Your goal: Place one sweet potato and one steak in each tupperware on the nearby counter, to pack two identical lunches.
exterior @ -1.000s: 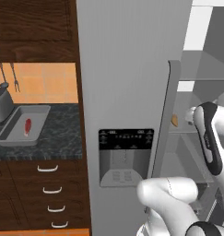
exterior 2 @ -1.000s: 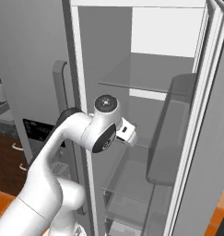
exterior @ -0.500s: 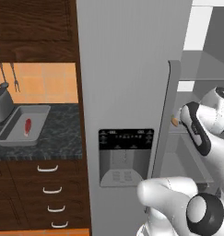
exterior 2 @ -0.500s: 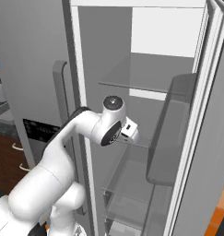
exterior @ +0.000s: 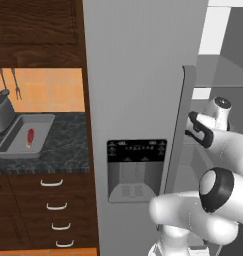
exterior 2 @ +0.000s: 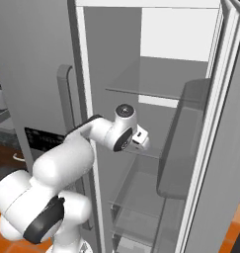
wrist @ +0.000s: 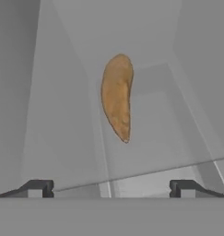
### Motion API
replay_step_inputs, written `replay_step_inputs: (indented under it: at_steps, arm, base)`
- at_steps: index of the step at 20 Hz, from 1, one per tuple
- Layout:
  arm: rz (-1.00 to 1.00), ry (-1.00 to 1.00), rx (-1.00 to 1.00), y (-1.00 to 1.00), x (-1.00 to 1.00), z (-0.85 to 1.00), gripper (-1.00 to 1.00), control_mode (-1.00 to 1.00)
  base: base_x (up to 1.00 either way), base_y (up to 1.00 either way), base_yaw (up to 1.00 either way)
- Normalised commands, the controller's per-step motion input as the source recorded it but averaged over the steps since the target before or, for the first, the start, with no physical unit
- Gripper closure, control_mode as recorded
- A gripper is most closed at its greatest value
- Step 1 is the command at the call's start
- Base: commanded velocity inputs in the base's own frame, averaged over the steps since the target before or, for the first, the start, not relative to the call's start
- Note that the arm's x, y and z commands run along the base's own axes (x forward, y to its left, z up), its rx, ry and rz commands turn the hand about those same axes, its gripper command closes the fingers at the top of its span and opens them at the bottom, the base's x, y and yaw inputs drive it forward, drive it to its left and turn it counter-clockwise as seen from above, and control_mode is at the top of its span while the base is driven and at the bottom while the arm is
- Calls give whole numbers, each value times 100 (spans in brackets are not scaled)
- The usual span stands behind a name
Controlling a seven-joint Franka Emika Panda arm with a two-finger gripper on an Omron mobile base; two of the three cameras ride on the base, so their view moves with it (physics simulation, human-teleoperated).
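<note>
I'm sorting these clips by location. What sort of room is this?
A kitchen, rendered in simulation. A tall grey fridge with a dispenser panel stands beside a dark counter over wooden drawers, and a sweet potato lies inside the open fridge.

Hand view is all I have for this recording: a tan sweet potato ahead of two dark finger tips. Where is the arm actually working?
Observer: Inside the open fridge; the right base view shows the arm reaching in at a glass shelf.
Operator: Are the jaws open?
Observer: Yes, the gripper is wide open, short of the sweet potato, holding nothing.
Operator: Anything packed yet?
Observer: The left base view shows one tupperware on the dark counter, with a red steak lying in it and no sweet potato.
</note>
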Motion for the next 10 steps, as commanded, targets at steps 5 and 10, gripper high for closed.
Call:
replay_step_inputs:
  at_steps: [5, 10]
  arm:
    - [0, 0, 0, -17, 67, -39, -100, -100]
    - [3, 2, 3, -42, 53, -35, -100, -100]
  base:
    - [0, 0, 0]
    - [0, 0, 0]
